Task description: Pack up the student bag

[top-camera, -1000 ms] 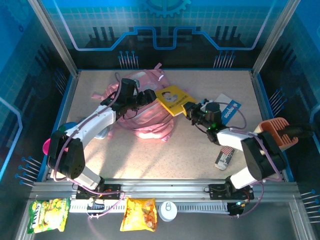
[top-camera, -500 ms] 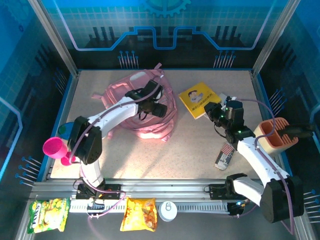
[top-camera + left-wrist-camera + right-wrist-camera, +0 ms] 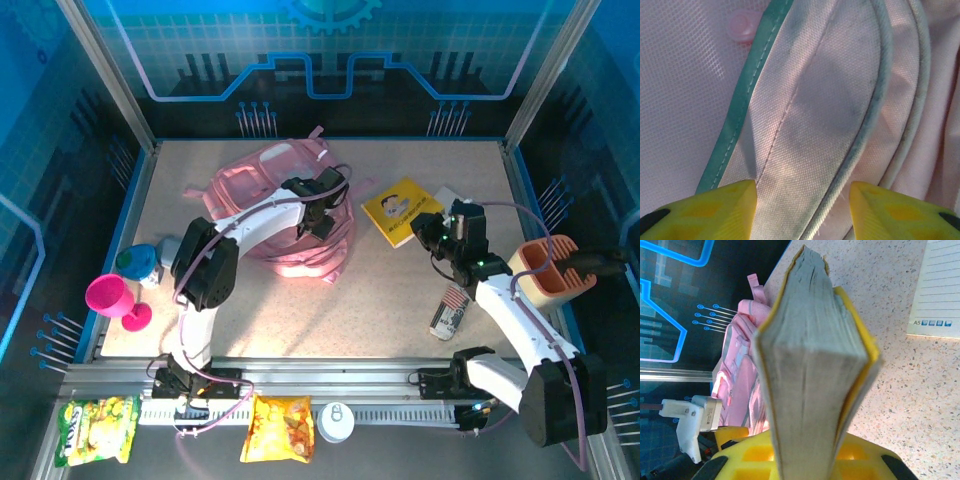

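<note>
Pink fabric marks the student bag (image 3: 285, 215), which is laid flat on the bench (image 3: 400, 300), left of centre and towards the far edge. No open mouth can be made out on it, and nothing is seen to have been packed into it.

The left tool (image 3: 322, 212) is held right over the bag's right half. In the left wrist view its 2 yellow fingers (image 3: 730, 205) are seen apart, with a piped band of the bag's cloth (image 3: 815, 125) lying between them. No pinch on the cloth is visible.

Over the last second the left arm has been lowered over the bag's right side, and its jaws have been narrowed. This is judged to be a reach for a strap or flap, so that the bag can be lifted or held open.

The yellow book (image 3: 402, 210) is clamped in the right tool (image 3: 428, 230) by its near corner. In the right wrist view the book (image 3: 810, 365) is held edge-on, its pages turned to the camera. 1 second ago it was held at the bag's right edge. It has since been drawn back to the right and is now well apart from the bag. Packing is therefore judged to be paused until the bag is opened.

Beyond the book, a lined pad (image 3: 940, 290) lies on the bench. An orange pen holder (image 3: 545, 270) stands at the right edge.
</note>
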